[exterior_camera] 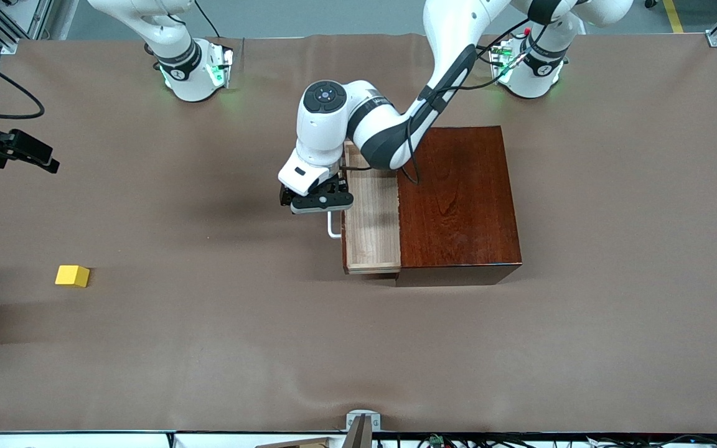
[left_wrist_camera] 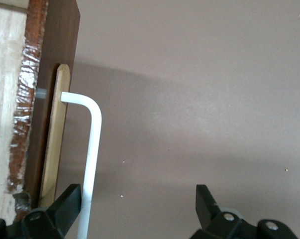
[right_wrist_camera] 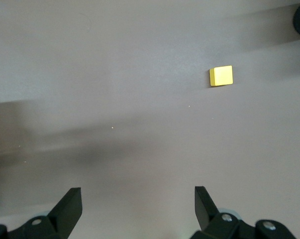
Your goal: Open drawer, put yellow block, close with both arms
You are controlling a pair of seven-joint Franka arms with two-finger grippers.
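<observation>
left arm reaches from its base, elbow bent over the wooden box (exterior_camera: 458,205); left gripper (exterior_camera: 318,200) points down over the white handle (left_wrist_camera: 92,149), jaws open, handle just beside one finger. drawer (exterior_camera: 371,224) stands pulled out. right gripper (right_wrist_camera: 137,206) hangs open over bare table (exterior_camera: 209,348). yellow block (exterior_camera: 73,275) lies toward the right arm's end, well apart from the drawer.

Glossy dark wooden box (exterior_camera: 458,199), pale matt wood drawer (exterior_camera: 371,230), matt brown table (exterior_camera: 209,348) cover.
</observation>
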